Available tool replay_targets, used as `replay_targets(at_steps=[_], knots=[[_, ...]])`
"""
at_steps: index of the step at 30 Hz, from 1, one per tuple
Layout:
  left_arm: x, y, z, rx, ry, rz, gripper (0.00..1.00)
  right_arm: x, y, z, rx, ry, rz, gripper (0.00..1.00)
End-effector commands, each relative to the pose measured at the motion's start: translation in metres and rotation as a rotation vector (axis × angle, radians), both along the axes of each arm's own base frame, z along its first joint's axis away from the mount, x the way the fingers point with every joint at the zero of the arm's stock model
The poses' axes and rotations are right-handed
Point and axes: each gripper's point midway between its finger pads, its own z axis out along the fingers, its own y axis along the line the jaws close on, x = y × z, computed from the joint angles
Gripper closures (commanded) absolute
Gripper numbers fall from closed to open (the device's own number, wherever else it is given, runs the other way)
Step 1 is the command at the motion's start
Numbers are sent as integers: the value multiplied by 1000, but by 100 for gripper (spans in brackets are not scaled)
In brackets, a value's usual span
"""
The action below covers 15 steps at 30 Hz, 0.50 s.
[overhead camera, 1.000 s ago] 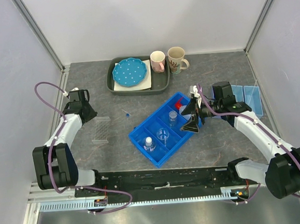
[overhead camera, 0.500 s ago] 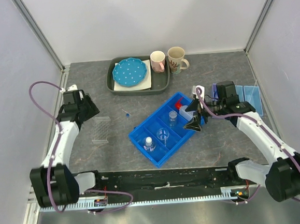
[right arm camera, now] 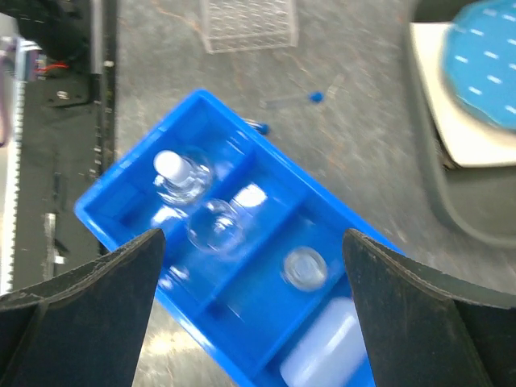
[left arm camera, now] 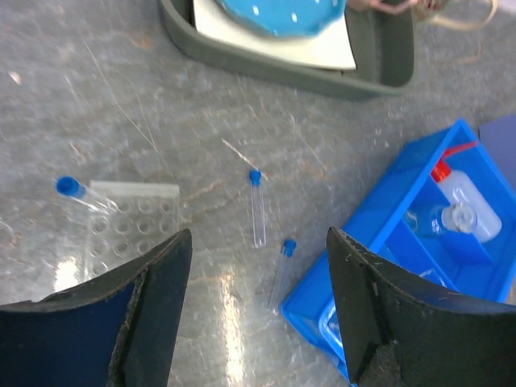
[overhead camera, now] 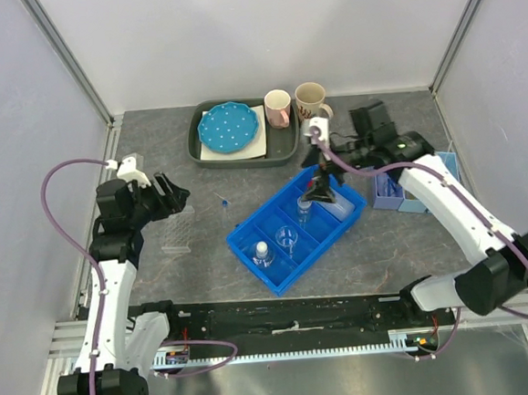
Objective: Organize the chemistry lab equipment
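A blue divided tray (overhead camera: pixel 272 271) holds a white squeeze bottle with a red nozzle (overhead camera: pixel 338 203), a small flask (overhead camera: pixel 303 208), a beaker (overhead camera: pixel 287 239) and a white-capped vial (overhead camera: pixel 262 252). My right gripper (overhead camera: pixel 318 189) hangs open above its far end; in the right wrist view (right arm camera: pixel 251 238) the bottle (right arm camera: pixel 322 355), beaker (right arm camera: pixel 215 228) and vial (right arm camera: pixel 176 173) lie below it. My left gripper (overhead camera: pixel 174 197) is open and empty over two blue-capped test tubes (left arm camera: pixel 257 208) (left arm camera: pixel 280 270) beside a clear rack (left arm camera: pixel 129 234). The safety glasses are not in view.
A dark tray (overhead camera: pixel 195 139) at the back holds the blue dotted plate (overhead camera: pixel 231 127) on white paper. Two mugs (overhead camera: pixel 278 108) (overhead camera: pixel 311 102) stand beside it. A blue box (overhead camera: pixel 396 192) sits right of the divided tray. Walls close in left and right.
My right gripper has swung from the tray's right side back and left, over the tray's far end. My left gripper has risen and turned toward the tubes.
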Motion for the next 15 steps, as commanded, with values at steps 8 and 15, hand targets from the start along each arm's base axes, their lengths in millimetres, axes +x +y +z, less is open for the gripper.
replay_targets(at_steps=[8,15], knots=[[-14,-35,-12,-78,31,-210,30,43,47,-44,-140,163,-61,2],[-17,-68,-50,-82,224,-328,36,44,28,-47,-185,73,-116,2]])
